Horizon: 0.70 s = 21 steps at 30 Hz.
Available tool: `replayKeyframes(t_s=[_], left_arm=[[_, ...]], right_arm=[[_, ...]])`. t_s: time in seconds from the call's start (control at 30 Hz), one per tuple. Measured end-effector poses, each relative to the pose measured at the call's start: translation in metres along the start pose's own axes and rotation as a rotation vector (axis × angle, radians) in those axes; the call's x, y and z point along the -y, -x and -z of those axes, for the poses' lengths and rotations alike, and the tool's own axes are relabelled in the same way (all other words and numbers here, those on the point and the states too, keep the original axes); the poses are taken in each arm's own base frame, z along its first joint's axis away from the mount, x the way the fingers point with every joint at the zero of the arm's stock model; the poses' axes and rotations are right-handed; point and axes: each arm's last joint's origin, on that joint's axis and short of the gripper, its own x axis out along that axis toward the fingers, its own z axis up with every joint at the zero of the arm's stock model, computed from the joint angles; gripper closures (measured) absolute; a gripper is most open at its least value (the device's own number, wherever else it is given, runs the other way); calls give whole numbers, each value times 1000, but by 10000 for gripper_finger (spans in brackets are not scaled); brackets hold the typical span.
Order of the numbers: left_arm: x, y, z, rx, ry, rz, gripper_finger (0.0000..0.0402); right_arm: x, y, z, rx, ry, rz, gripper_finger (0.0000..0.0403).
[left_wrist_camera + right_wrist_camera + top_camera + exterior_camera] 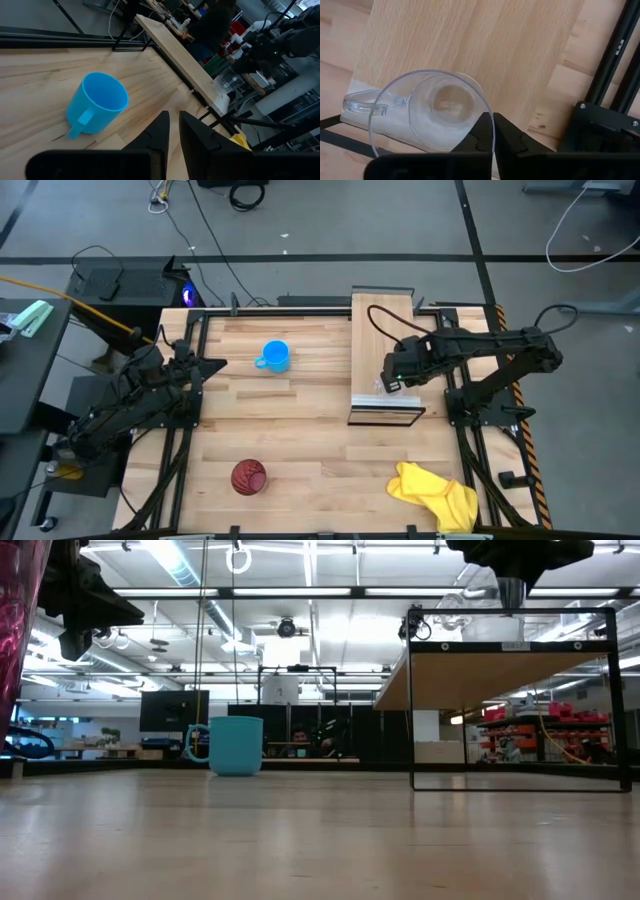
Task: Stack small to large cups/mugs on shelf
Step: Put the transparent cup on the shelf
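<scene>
Your right gripper (493,131) has its jaws pinching the rim of the small clear plastic cup (432,115) over the light wooden shelf (381,350); the left gripper (173,131) has its jaws narrow.

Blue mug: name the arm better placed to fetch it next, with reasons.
Left. The left gripper is beside the blue mug, fingers nearly closed and empty. The right gripper is at the shelf, pinching the clear cup.

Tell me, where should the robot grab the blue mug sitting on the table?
Probably by the rim. The blue mug stands upright with its mouth open to the top, so one finger could go inside and one outside the wall, coming straight down. Its handle sticks out on one side, so grip the rim away from it. The left gripper is nearest.
</scene>
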Motion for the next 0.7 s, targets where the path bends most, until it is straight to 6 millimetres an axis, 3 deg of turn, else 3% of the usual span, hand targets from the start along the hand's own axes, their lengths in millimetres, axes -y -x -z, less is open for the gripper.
replayKeyframes(t_s=[0.7], left_arm=[[0,0,0,0,-9,-1,346]], right_arm=[[-1,1,2,33,-11,2,336]])
